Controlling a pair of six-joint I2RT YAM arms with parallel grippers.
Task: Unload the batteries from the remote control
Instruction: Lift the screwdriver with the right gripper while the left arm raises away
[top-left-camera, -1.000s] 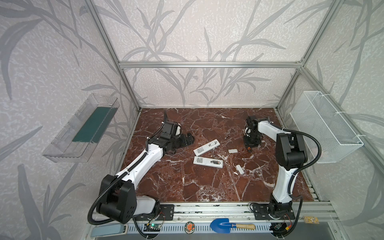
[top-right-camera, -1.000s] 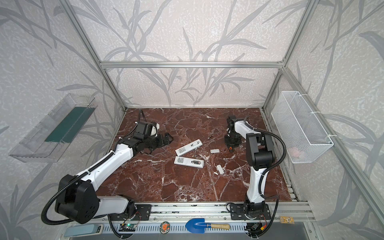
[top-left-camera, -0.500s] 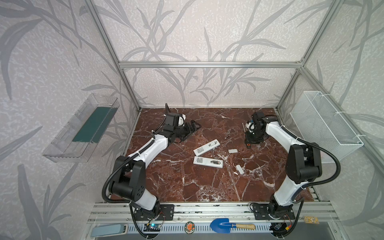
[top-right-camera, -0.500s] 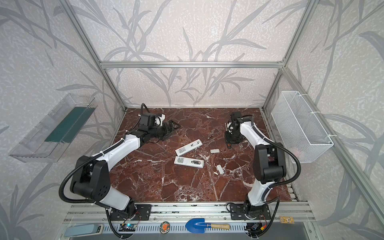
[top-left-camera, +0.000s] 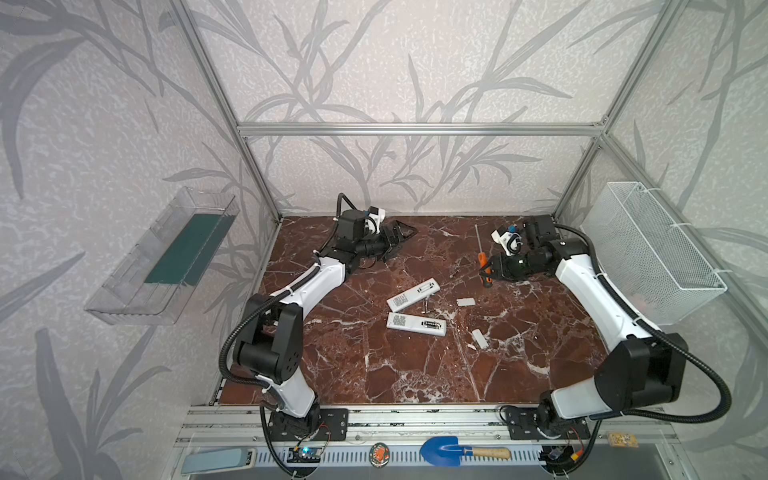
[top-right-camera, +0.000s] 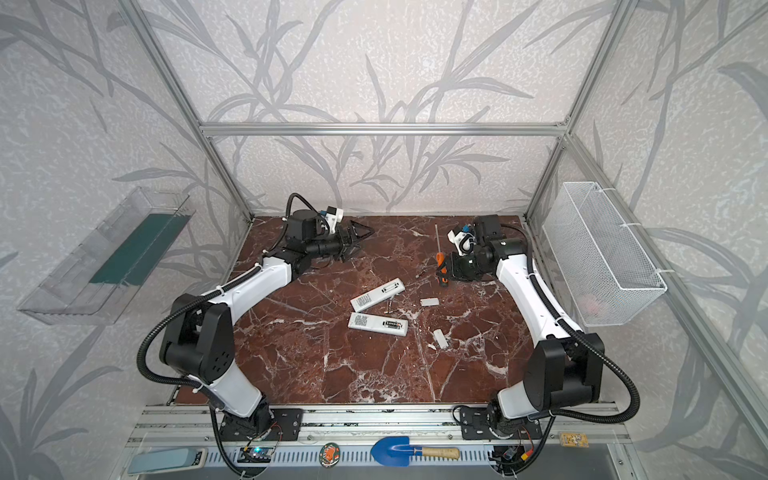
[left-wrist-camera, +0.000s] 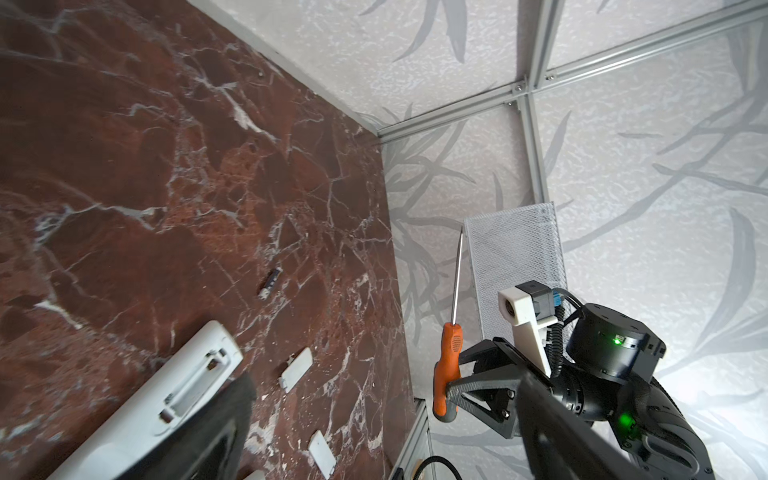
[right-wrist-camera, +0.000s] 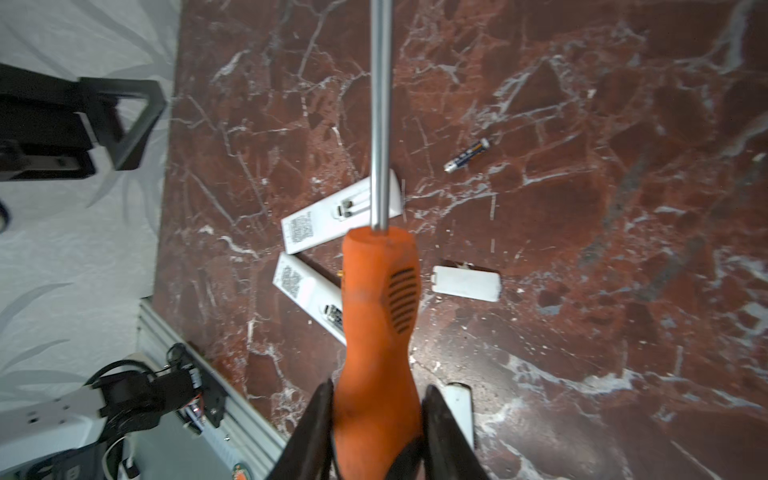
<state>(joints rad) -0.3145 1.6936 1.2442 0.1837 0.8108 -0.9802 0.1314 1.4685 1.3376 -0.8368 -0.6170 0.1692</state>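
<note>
Two white remote controls lie backs up mid-table in both top views, the far one with its compartment open, the near one showing a dark cell in its bay. One of the batteries lies loose behind them; small cells rest between the remotes. My right gripper is shut on an orange-handled screwdriver, held above the table, shaft pointing at the back wall. My left gripper hangs open and empty at the back left.
Two flat white covers lie right of the remotes. A white wire basket hangs on the right wall, a clear tray on the left wall. A blue trowel lies beyond the front rail.
My left gripper has risen and moved toward the back wall, away from the remotes. My right arm has swung its elbow outward, keeping the screwdriver in its grip at the back right.
</note>
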